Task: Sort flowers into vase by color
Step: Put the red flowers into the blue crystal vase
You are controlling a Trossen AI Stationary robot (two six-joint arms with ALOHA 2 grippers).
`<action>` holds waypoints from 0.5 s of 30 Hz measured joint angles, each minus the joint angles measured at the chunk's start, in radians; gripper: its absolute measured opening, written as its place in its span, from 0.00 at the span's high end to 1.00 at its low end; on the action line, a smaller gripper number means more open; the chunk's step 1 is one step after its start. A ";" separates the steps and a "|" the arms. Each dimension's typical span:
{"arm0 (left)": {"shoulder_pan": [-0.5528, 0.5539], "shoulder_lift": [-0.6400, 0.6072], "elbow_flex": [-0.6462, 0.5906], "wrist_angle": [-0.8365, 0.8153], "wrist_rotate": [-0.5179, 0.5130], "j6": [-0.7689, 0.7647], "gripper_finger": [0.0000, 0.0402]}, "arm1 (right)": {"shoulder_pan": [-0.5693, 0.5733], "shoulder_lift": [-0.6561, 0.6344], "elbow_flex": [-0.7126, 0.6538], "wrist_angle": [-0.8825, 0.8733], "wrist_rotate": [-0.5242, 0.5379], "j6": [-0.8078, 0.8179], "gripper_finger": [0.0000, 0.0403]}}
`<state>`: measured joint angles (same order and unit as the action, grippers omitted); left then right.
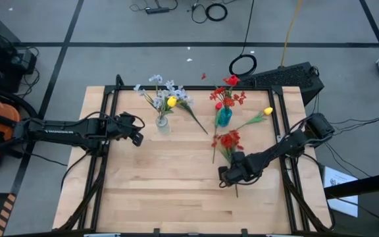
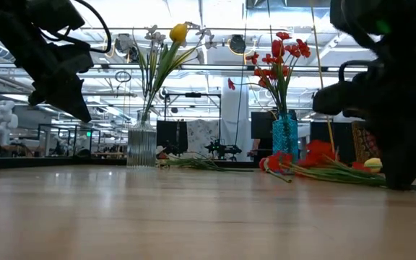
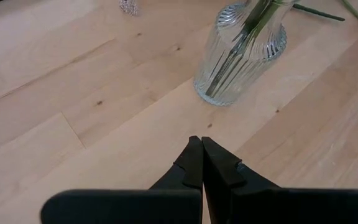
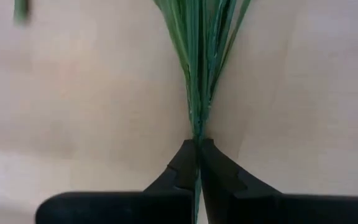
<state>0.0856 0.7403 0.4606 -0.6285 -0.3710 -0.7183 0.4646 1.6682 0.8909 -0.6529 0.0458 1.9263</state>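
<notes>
Nearest, at the table's right front: right gripper (image 4: pixel 197 144) clenched low on a thin green stem (image 4: pixel 197 93) of a red spray (image 1: pixel 229 139) lying flat. Best lifted straight up, then tipped upright, judging by the limp stem. Further back, blue vase (image 1: pixel 224 117) with red flowers, the likely target. Left, clear vase (image 3: pixel 241 53) with pale sprays; left gripper (image 3: pixel 201 144) pinched shut, empty, hovering beside it.

Wooden table (image 1: pixel 176 191) — two vases (image 1: pixel 162 124), loose flowers (image 1: pixel 227 140).
</notes>
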 joint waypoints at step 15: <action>-0.001 0.000 0.000 0.011 0.028 -0.001 1.00 | 0.197 -0.387 0.001 0.002 0.903 -0.291 1.00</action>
<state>0.0849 0.7406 0.4606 -0.6177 -0.3427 -0.7193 0.6616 1.2815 0.8921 -0.6510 0.9483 1.6354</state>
